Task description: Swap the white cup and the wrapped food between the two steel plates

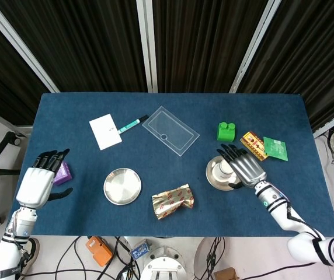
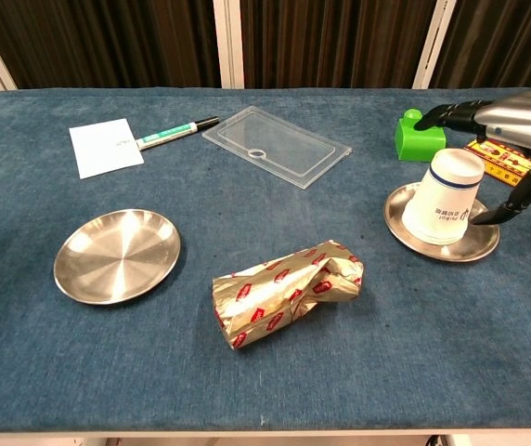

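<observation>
The white cup [image 2: 444, 197] stands upside down on the right steel plate [image 2: 437, 251], seen from above as cup [image 1: 221, 169] on plate [image 1: 212, 181]. My right hand [image 2: 516, 130] hovers just right of the cup with fingers [image 2: 451, 113] spread over it and thumb below, not gripping; in the head view the right hand [image 1: 244, 168] sits beside the cup. The gold-and-red wrapped food [image 2: 287, 291] lies on the cloth between the plates, also visible from above [image 1: 173, 201]. The left steel plate [image 2: 117, 255] [image 1: 122, 186] is bare. My left hand [image 1: 38, 182] hangs open at the table's left edge.
A purple box [image 1: 62, 173] sits by the left hand. At the back lie a white card [image 2: 105, 146], a marker [image 2: 174, 131] and a clear plastic lid [image 2: 275, 144]. A green brick [image 2: 419, 136], a yellow-red packet [image 2: 507, 165] and a green packet [image 1: 275, 148] crowd the right plate.
</observation>
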